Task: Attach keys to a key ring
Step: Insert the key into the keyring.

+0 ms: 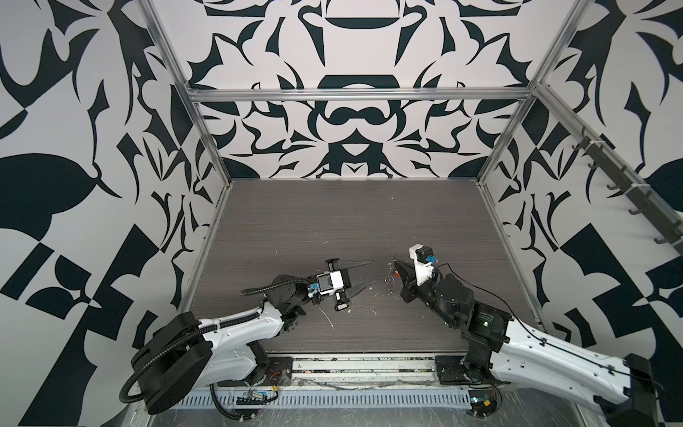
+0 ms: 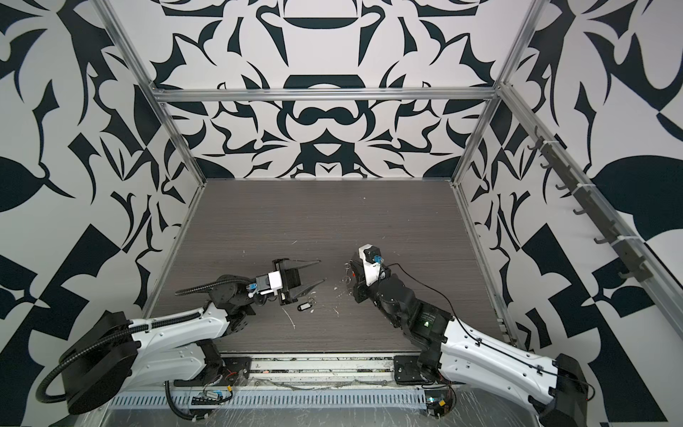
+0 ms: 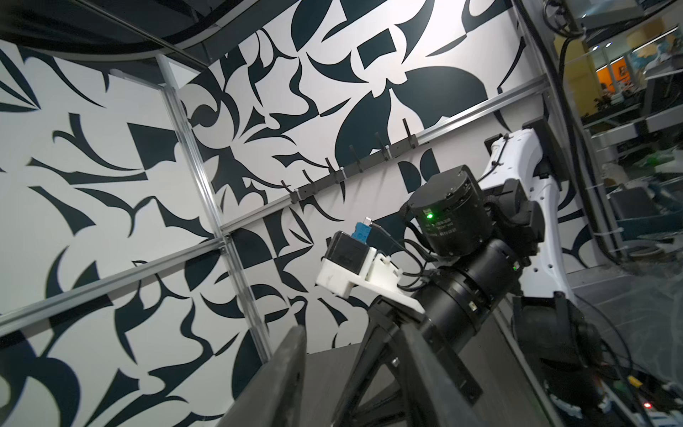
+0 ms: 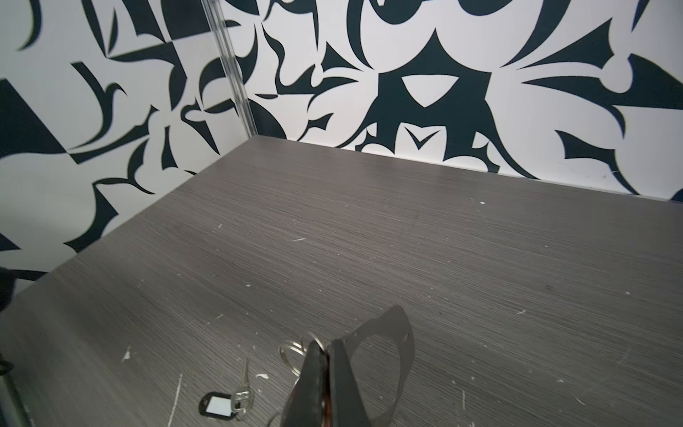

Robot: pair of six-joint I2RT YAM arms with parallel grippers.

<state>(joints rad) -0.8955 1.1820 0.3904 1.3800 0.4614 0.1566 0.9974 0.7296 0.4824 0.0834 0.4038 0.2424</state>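
Left gripper (image 1: 372, 271) agape, right gripper (image 4: 323, 346) pinching ring (image 4: 291, 355)

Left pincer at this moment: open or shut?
Open. The left pincer shows its two fingers spread wide apart in both top views.

Two tools: left tool (image 1: 375, 271), right tool (image 4: 325, 345), one black-tagged key bunch (image 4: 236, 398), one red tag (image 1: 396, 275), one silver ring (image 4: 283, 354), one desk (image 1: 332, 222)

The right pincer (image 4: 324, 347) covers part of the ring (image 4: 281, 354) and runs off the picture's edge. The red tag (image 1: 396, 275) looks too tiny to make out.
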